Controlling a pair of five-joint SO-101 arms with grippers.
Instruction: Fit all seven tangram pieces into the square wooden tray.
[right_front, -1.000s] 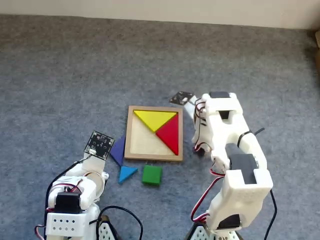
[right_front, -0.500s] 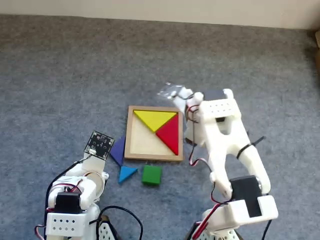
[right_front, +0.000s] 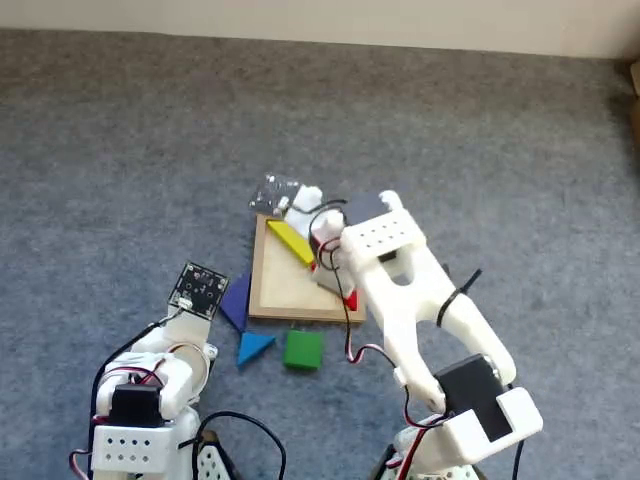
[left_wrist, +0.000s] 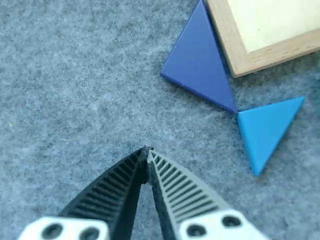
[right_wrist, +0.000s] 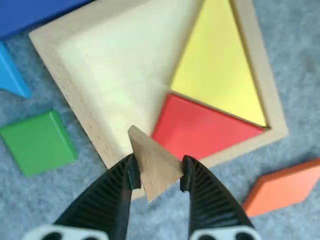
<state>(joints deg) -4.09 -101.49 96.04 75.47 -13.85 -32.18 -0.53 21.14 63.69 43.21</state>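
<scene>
R gripper (right_wrist: 158, 175) pinches wood triangle (right_wrist: 150, 159) over tray (right_wrist: 80, 97) rim, beside red triangle (right_wrist: 200, 130).

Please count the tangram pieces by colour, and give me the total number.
yellow triangle: 1
red triangle: 1
dark blue triangle: 1
light blue triangle: 1
green square: 1
orange parallelogram: 1
plain wood triangle, held in the right pincer: 1
Total: 7

Light bright, even and diffuse across the grey carpet (right_front: 150, 130); shadows faint, soft-edged, close under objects.
</scene>
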